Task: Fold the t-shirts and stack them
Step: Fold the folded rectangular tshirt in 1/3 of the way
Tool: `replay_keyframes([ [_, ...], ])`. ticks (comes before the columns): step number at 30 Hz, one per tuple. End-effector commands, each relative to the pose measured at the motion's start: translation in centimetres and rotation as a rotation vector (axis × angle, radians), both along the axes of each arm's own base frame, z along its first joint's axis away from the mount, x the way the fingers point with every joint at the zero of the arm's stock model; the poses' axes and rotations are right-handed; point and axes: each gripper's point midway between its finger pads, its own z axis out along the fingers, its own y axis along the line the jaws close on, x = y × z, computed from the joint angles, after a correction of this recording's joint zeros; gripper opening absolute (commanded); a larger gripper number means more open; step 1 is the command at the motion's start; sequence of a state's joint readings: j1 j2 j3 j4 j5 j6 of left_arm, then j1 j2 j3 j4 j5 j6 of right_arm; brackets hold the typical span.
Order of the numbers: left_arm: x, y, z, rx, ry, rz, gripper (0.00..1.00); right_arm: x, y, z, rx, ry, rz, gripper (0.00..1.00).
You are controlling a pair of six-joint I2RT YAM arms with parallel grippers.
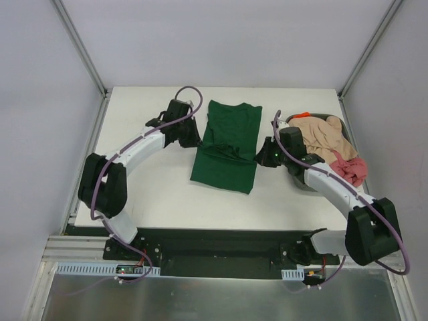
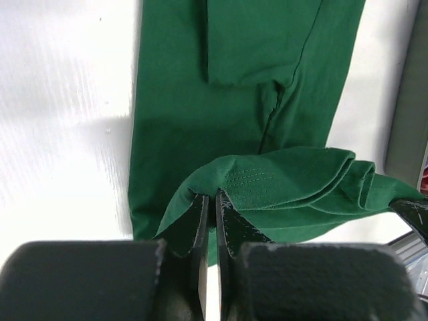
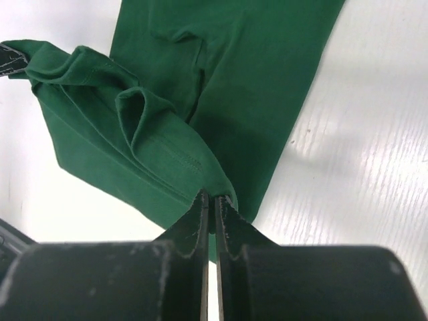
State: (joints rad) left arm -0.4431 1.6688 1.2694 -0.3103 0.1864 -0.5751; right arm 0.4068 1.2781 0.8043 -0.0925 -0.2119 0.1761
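A white surface [image 1: 154, 194] fills the middle of the top view, matte from above. In the wrist views it shows a streaked sheen and soft shadows. Pale grey wall panels enclose it: a back panel [image 1: 221, 40] at 12 o'clock, a left panel [image 1: 33, 134] at 9 and a right panel [image 1: 401, 120] at 3. Two slanting aluminium frame posts, one at 11 [image 1: 80, 47] and one at 1 [image 1: 374, 47], mark the back corners. At 6 o'clock a black base plate [image 1: 221, 244] borders the surface's near edge, white slotted cable ducts [image 1: 87, 269] run below it, and a brushed metal sheet [image 1: 214, 297] lies nearest the camera. The light is even and diffuse.
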Motion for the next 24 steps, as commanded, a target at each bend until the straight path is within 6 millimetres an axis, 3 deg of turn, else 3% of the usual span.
replay_keyframes([
  [1,2.4,-0.8,1.2,-0.034,-0.044,-0.05,0.0,3.2,0.4,1.9,0.001,-0.088,0.024,0.0],
  [10,5.1,-0.7,-1.8,-0.07,0.04,-0.061,0.0,6.1,0.2,-0.8,-0.021,-0.021,0.017,0.0],
  [17,5.5,-0.8,-4.1,-0.06,0.102,-0.069,0.0,7.3,0.2,-3.1,-0.037,0.039,-0.005,0.01],
  [19,5.6,-0.7,-4.5,-0.051,0.111,-0.066,0.06,7.6,0.0,-3.4,-0.046,0.046,-0.023,0.01],
  [20,5.7,-0.7,-4.7,-0.05,0.113,-0.069,0.09,7.6,0.0,-3.6,-0.047,0.052,-0.028,0.04],
  [22,5.8,-0.8,-4.7,-0.047,0.116,-0.074,0.18,7.7,0.0,-3.7,-0.049,0.057,-0.035,0.23],
  [23,5.8,-0.8,-4.7,-0.045,0.116,-0.074,0.26,7.7,-0.1,-3.6,-0.052,0.058,-0.039,0.39],
  [24,5.8,-0.8,-4.4,-0.047,0.112,-0.076,0.4,7.8,-0.2,-3.4,-0.056,0.058,-0.04,0.46],
])
